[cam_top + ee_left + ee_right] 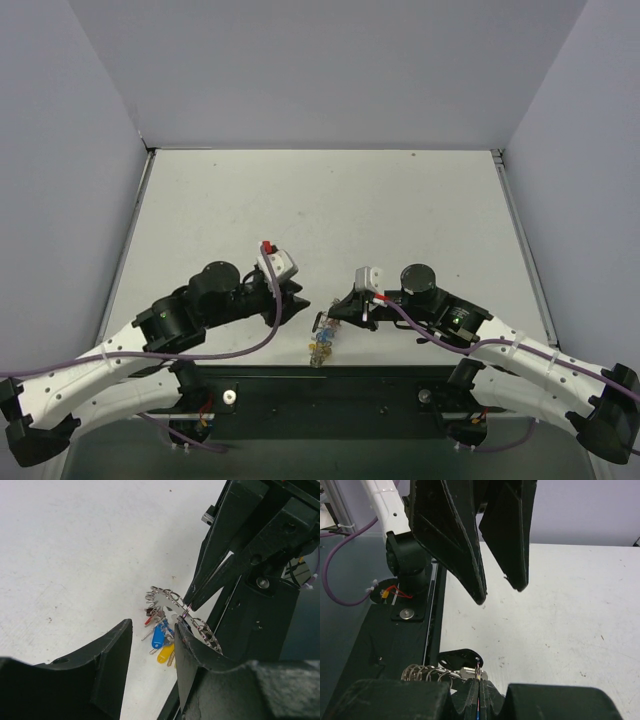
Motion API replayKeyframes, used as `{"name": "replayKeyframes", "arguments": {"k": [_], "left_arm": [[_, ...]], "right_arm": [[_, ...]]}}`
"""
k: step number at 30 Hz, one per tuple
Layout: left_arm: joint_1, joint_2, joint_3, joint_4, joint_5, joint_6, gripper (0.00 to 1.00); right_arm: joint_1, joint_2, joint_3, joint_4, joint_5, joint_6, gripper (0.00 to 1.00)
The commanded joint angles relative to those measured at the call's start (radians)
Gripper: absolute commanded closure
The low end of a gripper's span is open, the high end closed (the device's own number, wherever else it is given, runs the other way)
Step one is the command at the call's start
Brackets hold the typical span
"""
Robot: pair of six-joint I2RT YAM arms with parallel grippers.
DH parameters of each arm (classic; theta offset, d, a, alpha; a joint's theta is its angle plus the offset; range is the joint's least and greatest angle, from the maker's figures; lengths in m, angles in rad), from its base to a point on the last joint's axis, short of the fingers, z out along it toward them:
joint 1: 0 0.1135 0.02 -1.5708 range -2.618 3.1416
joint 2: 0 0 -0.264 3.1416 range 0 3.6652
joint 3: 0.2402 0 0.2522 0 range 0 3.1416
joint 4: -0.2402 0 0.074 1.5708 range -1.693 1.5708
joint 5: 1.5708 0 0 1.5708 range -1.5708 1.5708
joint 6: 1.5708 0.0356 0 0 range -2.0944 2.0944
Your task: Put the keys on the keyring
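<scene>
Presently the keyring (170,598), keys (158,636) dangling below, is pinched by the right gripper (190,605) at the counter's near edge, just ahead of the spread left gripper (153,625).

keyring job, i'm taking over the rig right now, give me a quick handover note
Right pincer: shut on the keyring.
Left pincer: open and empty, facing the ring close by.
Keys: blue, yellow and red heads hang bunched under the ring.
Done: those look threaded.
Left: no loose key in view, but the bunch is too small to count, so check.
</scene>
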Motion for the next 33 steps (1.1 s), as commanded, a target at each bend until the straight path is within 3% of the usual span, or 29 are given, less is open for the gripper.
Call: {"name": "replayKeyframes", "arguments": {"k": [1,15,33], "left_arm": [[0.035,0.088,0.078,0.02,0.174,0.0,0.52],[0.07,0.292,0.235,-0.091,0.375,0.07,0.52],[0.068,0.308,0.174,-0.123,0.36,0.046,0.49]], "right_arm": [[0.008,-0.019,0.015,0.071,-0.047,-0.014,1.0],[0.007,-0.029,0.009,0.055,-0.04,-0.024,1.0],[0.005,-0.029,0.01,0.058,-0.04,-0.028,1.0]]}}
